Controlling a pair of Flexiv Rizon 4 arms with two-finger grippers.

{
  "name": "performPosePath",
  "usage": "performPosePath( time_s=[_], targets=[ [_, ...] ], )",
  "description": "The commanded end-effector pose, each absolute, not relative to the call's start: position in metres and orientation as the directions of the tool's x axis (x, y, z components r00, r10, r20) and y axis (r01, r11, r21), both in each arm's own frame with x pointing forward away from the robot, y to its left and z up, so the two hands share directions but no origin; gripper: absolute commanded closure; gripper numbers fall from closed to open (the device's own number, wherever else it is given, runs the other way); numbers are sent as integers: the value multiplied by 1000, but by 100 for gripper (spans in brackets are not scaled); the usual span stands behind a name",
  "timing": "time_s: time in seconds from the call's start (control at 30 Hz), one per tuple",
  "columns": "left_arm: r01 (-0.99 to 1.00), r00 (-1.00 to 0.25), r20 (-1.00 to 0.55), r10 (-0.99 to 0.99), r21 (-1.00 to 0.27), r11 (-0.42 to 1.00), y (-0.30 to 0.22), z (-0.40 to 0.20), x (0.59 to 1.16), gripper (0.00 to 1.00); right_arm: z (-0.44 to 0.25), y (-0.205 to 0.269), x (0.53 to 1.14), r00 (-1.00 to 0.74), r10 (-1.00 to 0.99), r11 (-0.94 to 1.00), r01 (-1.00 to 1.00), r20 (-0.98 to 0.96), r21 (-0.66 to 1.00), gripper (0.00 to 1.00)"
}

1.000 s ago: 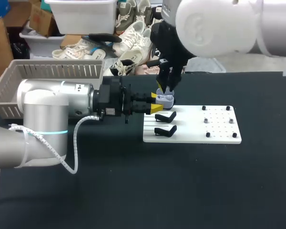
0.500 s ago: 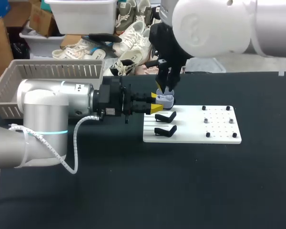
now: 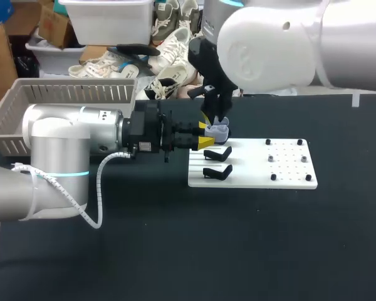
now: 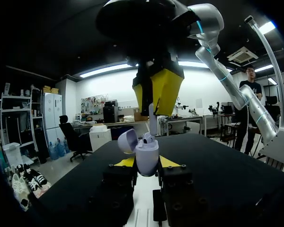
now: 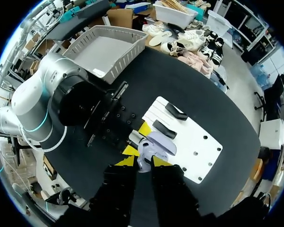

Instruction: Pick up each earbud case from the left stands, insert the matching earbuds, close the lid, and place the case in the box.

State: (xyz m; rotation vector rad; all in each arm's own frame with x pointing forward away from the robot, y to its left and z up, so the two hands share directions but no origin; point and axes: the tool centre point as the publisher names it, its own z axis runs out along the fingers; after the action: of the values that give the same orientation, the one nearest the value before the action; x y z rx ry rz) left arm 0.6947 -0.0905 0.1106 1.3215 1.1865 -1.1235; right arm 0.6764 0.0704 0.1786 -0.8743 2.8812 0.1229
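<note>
While the left jaws, at the end of the left arm lying level over the tabletop, pinch the lavender case from two sides, its lid stands swung open to one side. The case is upright between the yellow tips, at the far left corner of the white board; whether it touches the board cannot be told. The right arm comes down from above, and its jaws hang directly over the case's open mouth, pressed close on a slim white earbud that points down just beside the open lid. From the right wrist, the case shows just ahead of that arm's own yellow tips, with the lid folded out toward the board. Two black stands lie on the board's left part, near the case and apart from each other. Small dark pegs dot the board's right part. A pale slatted basket sits at the tabletop's far left, behind the left arm.
</note>
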Motion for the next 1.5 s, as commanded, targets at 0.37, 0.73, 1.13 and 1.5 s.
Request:
performPosePath(
  time_s=[0.37, 0.73, 1.13, 1.5],
  targets=[
    [996, 90, -993, 72, 88, -27, -90, 110, 695, 100, 175, 71, 686, -820, -556, 823, -566, -133, 53, 100],
    [996, 90, -993, 72, 88, -27, -90, 110, 695, 100, 169, 73, 685, -819, -558, 822, -568, -136, 46, 100],
    [996, 90, -993, 72, 88, -27, -90, 110, 695, 100, 165, 72, 686, -822, -548, 828, -559, -154, 42, 100],
    [996, 90, -993, 72, 88, -27, -90, 110, 695, 100, 160, 72, 684, -823, -550, 826, -561, -145, 49, 100]
  ],
)
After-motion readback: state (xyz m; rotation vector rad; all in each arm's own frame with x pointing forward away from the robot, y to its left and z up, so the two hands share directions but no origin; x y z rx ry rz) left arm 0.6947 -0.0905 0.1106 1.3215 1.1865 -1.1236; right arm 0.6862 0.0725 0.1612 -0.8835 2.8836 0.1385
